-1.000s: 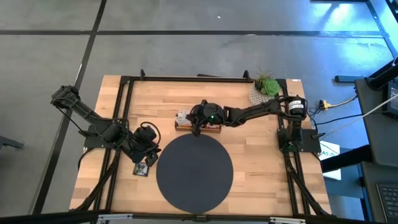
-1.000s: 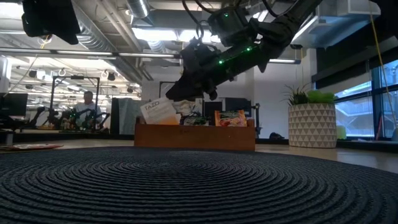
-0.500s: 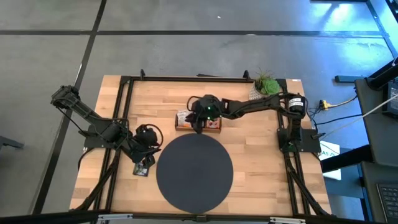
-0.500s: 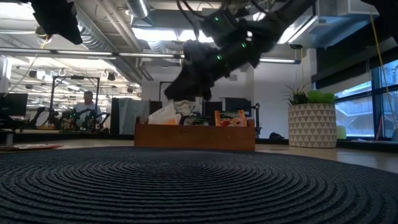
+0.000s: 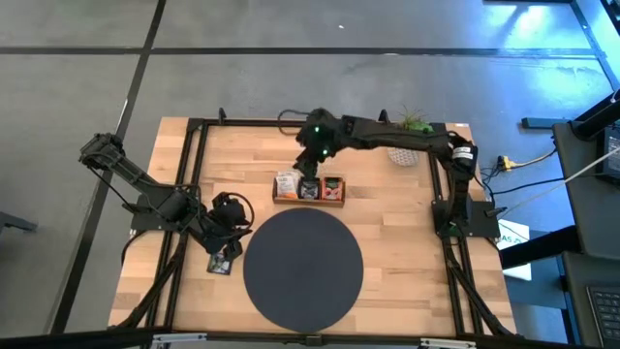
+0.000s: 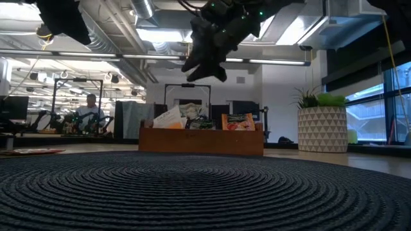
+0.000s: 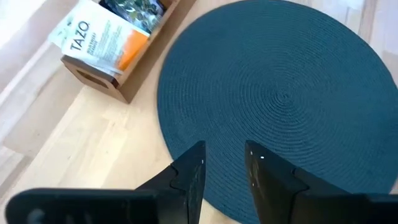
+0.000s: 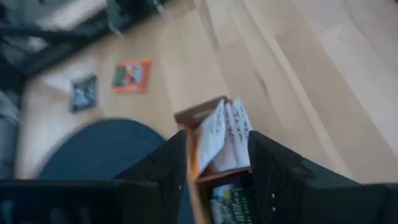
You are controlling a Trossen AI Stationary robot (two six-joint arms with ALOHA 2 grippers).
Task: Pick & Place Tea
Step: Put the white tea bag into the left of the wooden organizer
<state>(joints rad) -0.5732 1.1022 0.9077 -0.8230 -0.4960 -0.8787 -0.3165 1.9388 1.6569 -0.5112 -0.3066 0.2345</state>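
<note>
Wooden table (image 5: pixel 407 242). Dark round mat (image 5: pixel 302 269) at front centre. Brown tray (image 5: pixel 308 189) just behind mat, white-orange tea sachets (image 7: pixel 99 37) upright in end compartment. Two sachets (image 8: pixel 109 84) flat on table left of mat. Right gripper (image 5: pixel 310 163) raised above tray, fingers apart, empty. Left gripper (image 7: pixel 222 163) beside mat's left edge, narrow gap, empty.
</note>
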